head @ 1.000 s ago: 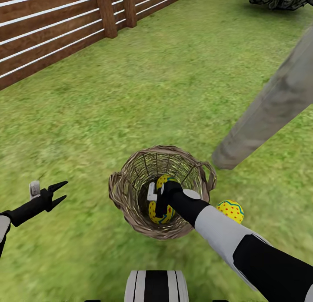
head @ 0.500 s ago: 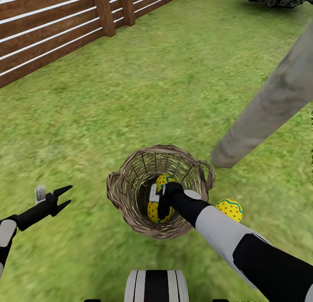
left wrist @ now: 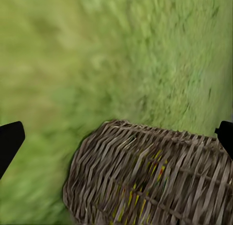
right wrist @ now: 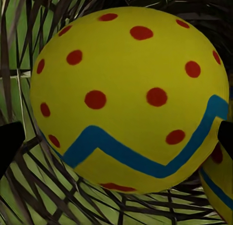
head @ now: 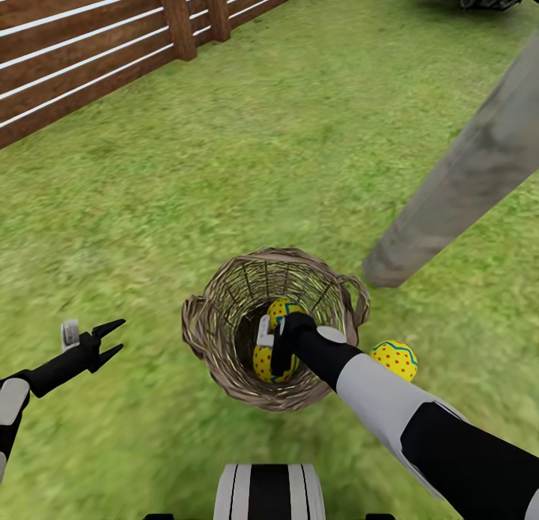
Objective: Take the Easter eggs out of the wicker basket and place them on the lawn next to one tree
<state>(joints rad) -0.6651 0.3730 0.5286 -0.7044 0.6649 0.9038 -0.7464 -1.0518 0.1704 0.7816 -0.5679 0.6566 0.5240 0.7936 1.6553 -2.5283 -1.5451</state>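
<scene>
the wicker basket (head: 273,329) stands upright on the lawn (head: 262,153) near the middle of the head view, with the base of the tree (head: 464,183) at about 2 o'clock from it, close by but not touching. the right end effector (head: 278,348) reaches down inside the basket, where two easter eggs show: one (head: 263,363) at the fingers, another (head: 283,309) just past them at 12 o'clock. in the right wrist view the near egg (right wrist: 128,98) sits large between the two dark fingertips, which stand apart at either side of it; whether they press it i cannot tell. a third egg (head: 395,359) lies on the grass at 3 o'clock of the basket, just beside its wall (and near the trunk's foot). the left end effector (head: 107,339) hovers over grass at 9 o'clock from the basket, its fingers spread apart and holding nothing. a brown slat fence (head: 90,48) runs along 11 o'clock.
</scene>
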